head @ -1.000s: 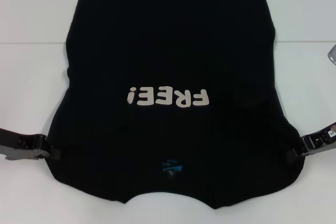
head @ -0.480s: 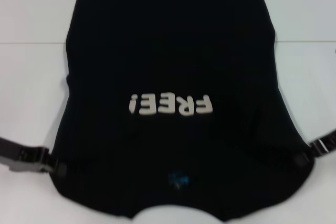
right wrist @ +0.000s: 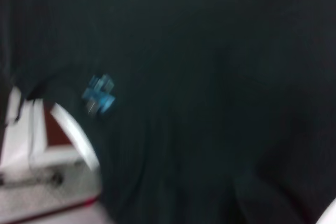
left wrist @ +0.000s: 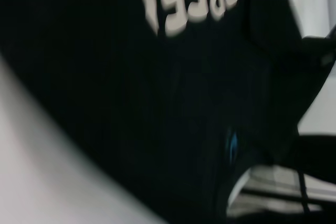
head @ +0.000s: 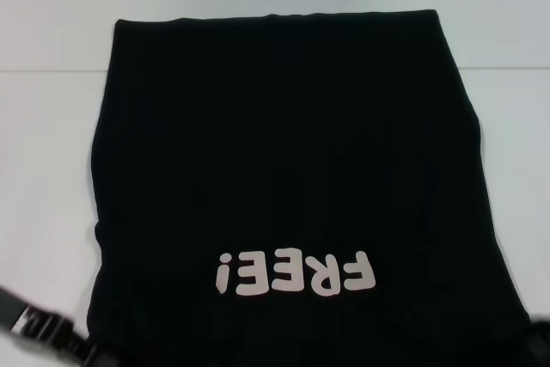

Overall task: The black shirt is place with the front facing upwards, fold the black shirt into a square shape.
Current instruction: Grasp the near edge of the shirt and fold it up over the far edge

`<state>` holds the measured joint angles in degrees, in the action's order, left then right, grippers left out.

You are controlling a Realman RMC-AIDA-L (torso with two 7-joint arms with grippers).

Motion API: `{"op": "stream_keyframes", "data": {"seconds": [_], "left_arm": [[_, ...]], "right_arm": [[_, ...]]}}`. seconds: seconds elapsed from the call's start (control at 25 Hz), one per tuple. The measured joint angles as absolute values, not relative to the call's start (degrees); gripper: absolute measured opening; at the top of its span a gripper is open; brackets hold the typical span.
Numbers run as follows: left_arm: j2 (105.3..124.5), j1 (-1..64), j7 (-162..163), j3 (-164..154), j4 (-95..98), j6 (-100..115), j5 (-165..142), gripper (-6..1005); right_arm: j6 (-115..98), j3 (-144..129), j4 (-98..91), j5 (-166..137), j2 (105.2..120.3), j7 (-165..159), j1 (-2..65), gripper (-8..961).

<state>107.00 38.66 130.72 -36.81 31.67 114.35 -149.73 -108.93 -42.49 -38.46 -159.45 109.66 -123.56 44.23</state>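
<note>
Two grippers: left gripper [head: 86, 351] is seen at the shirt's near-left edge, right gripper [head: 540, 341] at its near-right edge; both grip the shirt.
Black shirt [head: 284, 169]: is spread on the white table [head: 43, 169], lettering [head: 296, 273] near.

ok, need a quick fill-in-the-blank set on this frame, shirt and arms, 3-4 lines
1. The lettering on the shirt reads ____.
2. In the head view the lettering appears ____, with the collar toward the robot.
3. The neck label seen by the right wrist camera is ____ in colour.
4. In the head view the left arm shows at the shirt's near ____ corner.

Missing words: FREE!; upside down; blue; left
</note>
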Motion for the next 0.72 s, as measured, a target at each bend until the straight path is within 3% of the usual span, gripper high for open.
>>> {"op": "stream_keyframes", "data": {"seconds": [0.28,0.48,0.6,0.72], "left_arm": [[106.35,44.0,133.5,-16.8,31.5,100.3,-148.5,56],[106.68,43.0,133.1,-9.0,27.7,83.0,-141.8,58],[108.36,41.9,131.0,-9.0,25.8,74.7,-137.2,59],[111.45,41.3,127.3,-9.0,25.3,66.7,-133.7,61]], "right_arm": [[-92.4,-28.4,-37.6,-146.7,108.84,-130.8,45.4,23],[-77.8,-25.3,-31.8,-134.5,109.07,-128.3,44.2,23],[-65.3,-25.4,-26.7,-126.2,111.49,-123.2,43.4,23],[-58.6,-25.5,-26.1,-122.6,114.40,-118.1,43.2,23]]}}
